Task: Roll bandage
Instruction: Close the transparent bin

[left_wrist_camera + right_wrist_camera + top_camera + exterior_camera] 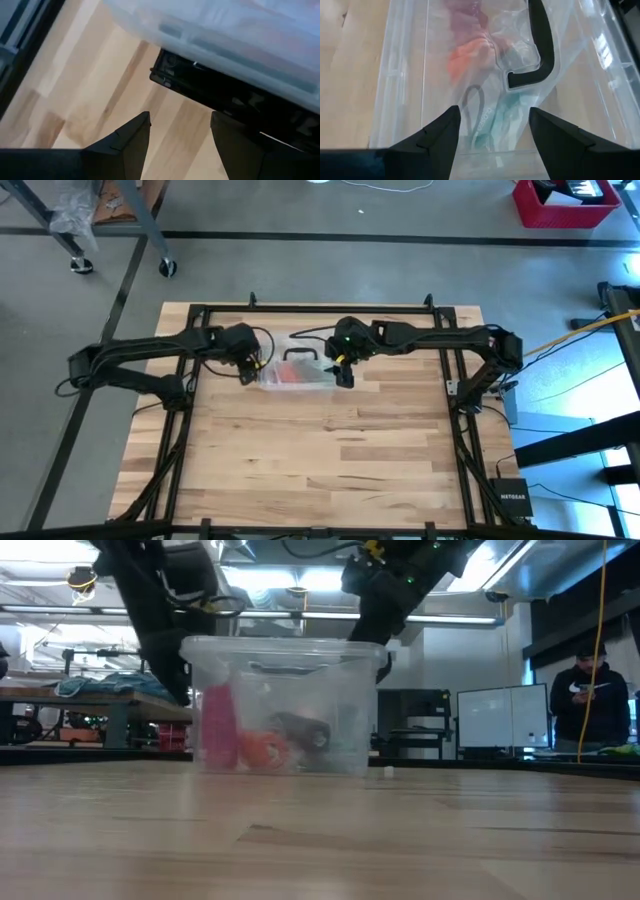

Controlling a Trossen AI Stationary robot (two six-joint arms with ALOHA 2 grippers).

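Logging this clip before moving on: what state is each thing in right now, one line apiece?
Clear plastic box: lid on, upright on the table, with pink, orange and dark items inside.
Black handle: lying flat on the lid.
Bandage: not identifiable in any view.
Left gripper: open, at the box's left end.
Right gripper: open, over the box's right end, holding nothing.
Table: bare wood in front of the box.
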